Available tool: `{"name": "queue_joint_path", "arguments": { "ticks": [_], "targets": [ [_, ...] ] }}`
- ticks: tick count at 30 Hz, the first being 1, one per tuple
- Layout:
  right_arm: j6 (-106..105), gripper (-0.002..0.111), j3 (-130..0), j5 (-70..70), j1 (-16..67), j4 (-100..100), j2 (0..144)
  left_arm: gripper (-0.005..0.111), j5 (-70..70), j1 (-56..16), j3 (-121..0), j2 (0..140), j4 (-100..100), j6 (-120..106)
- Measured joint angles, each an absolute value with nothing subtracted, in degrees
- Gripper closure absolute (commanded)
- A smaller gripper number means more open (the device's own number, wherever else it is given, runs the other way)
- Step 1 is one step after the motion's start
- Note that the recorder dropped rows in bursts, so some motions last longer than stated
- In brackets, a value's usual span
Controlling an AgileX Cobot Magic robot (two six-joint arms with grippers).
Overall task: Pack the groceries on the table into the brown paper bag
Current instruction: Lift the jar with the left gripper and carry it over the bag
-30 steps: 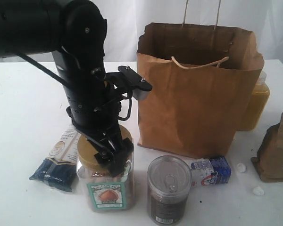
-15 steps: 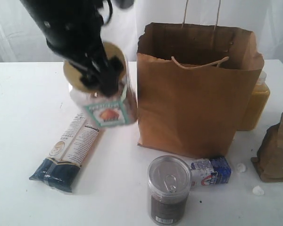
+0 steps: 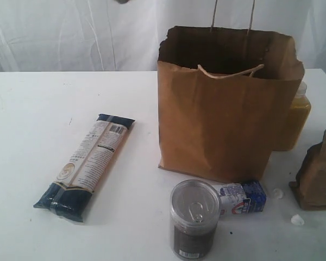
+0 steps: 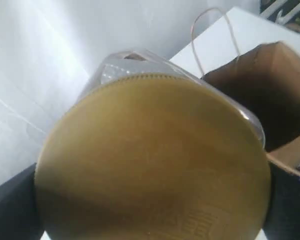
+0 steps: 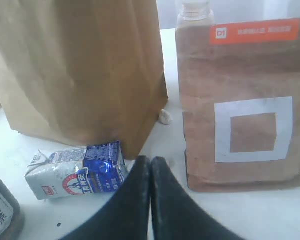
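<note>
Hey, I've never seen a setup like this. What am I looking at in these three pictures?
It is a two-armed robot packing groceries. One camera watches the white table: a tall brown paper bag, a long blue-and-beige pasta packet, a silver-topped can, a small blue-white carton, a yellow juice bottle and a brown orange-labelled pouch. The other two cameras ride on the wrists. The left gripper holds a clear jar with a tan lid by the bag's open top; the right gripper is shut, empty.

I work in what looks like a lab test set-up: a plain white surface [image 3: 27, 109] stands before a creased white cloth curtain [image 3: 60, 38] hung as a plain backdrop behind it.
</note>
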State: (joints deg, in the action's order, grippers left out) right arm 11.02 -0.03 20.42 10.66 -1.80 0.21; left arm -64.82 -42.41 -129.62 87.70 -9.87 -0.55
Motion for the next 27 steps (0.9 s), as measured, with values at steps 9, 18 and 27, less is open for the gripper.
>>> {"name": "queue_joint_path", "arguments": {
  "ticks": [9, 18, 27],
  "targets": [
    [11.02, 0.108, -0.03, 20.42, 10.66, -1.8, 0.21, 0.107, -64.82, -42.7, -132.29, 93.68, 0.9, -2.99],
    [11.02, 0.108, -0.03, 20.42, 10.66, -1.8, 0.21, 0.107, -63.48, -43.71, -132.29, 98.58, 5.26, -7.65],
    [11.02, 0.108, -0.03, 20.42, 10.66, -1.8, 0.21, 0.107, -62.35, -43.8, -132.29, 103.12, 8.66, -11.12]
  ]
}}
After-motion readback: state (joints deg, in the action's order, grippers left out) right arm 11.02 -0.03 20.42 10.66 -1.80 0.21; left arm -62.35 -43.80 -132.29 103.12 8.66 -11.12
